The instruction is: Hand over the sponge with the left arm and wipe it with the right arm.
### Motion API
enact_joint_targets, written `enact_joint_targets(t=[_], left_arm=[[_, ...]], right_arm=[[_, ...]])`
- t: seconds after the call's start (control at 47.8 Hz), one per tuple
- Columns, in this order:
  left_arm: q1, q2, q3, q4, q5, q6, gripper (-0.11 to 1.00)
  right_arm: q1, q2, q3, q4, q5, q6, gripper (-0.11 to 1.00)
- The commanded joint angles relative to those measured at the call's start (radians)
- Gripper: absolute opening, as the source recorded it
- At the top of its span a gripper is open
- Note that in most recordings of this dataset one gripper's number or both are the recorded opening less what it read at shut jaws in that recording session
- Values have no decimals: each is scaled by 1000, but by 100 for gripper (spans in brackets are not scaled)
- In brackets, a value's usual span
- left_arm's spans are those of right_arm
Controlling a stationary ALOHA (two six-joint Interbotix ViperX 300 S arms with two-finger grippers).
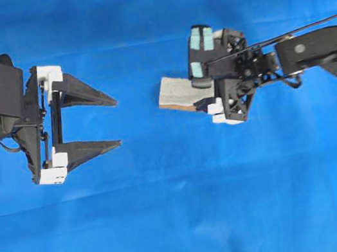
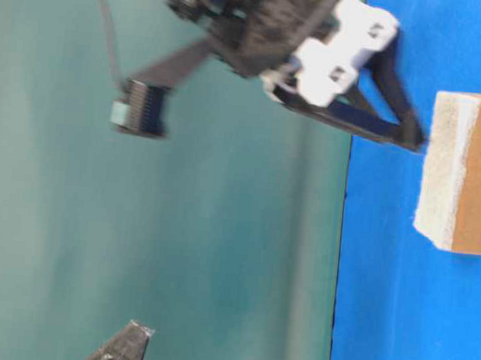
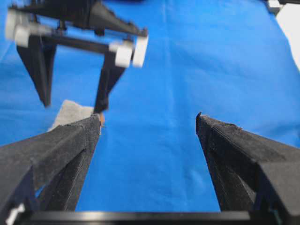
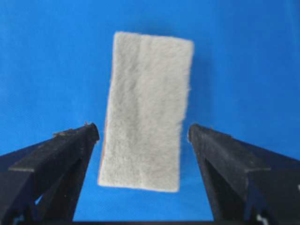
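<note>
The sponge (image 1: 177, 92) lies flat on the blue cloth, its pale grey top up and a thin orange-tan layer underneath. My right gripper (image 1: 210, 83) hangs over its right end, pointing down. In the right wrist view that gripper (image 4: 143, 130) is open, and the sponge (image 4: 145, 108) sits between the fingertips with a gap on each side. My left gripper (image 1: 117, 122) stands open at the left, pointing toward the sponge and well short of it, with nothing between its fingers (image 3: 149, 117). From the left wrist, the sponge (image 3: 70, 112) shows partly behind the left finger.
Blue cloth (image 1: 184, 214) covers the whole table. A teal backdrop (image 2: 219, 229) fills the table-level view beside the cloth, where the sponge (image 2: 465, 170) shows both its layers. The arm bases sit at the left and right edges.
</note>
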Motion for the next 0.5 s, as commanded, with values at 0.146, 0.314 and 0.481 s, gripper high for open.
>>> enact_joint_targets(t=[0.146,0.314,0.481], left_arm=[[3,-3,-11,2,-11,0,80],[3,-3,-9,3,-11,0,80],[3,-3,-11,2,-9,-2,80]], right_arm=[[31,-172,-17,-3,66,-2,74],[61,-252,-3,-3,74,0,74],[71,-279,17,-3,55,5,74]])
